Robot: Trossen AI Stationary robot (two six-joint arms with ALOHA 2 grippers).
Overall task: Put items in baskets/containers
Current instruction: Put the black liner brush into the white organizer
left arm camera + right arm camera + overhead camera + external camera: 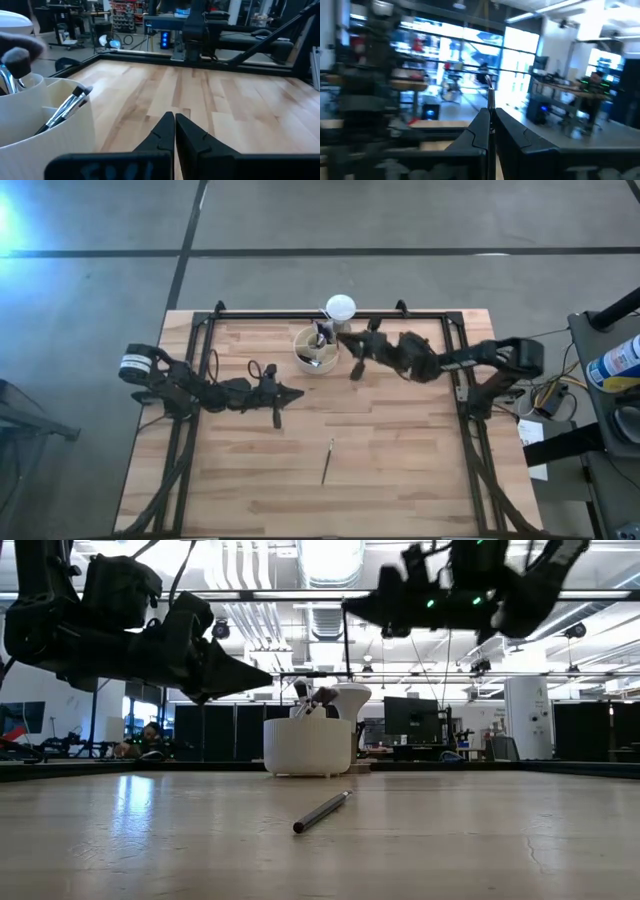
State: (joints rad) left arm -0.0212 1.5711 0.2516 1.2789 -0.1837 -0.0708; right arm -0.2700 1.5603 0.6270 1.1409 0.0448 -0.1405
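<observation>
Beige organiser [316, 350]: R fingers [481, 131] clamp brush [490, 97]; L fingers [164, 131] together, empty.

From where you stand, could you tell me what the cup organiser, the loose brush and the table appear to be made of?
Cup organiser: probably matte cream plastic, with finely ribbed walls and no gloss.
Loose brush: dark handle with a slight sheen, possibly metal or lacquered plastic; I cannot tell which.
Table: light wooden planks, with visible grain and strip joints, faintly glossy.

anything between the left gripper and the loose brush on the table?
Nothing: in the high view only bare wood separates the left gripper, shut and empty, from the loose brush. The low view shows the gripper raised above the tabletop.
</observation>
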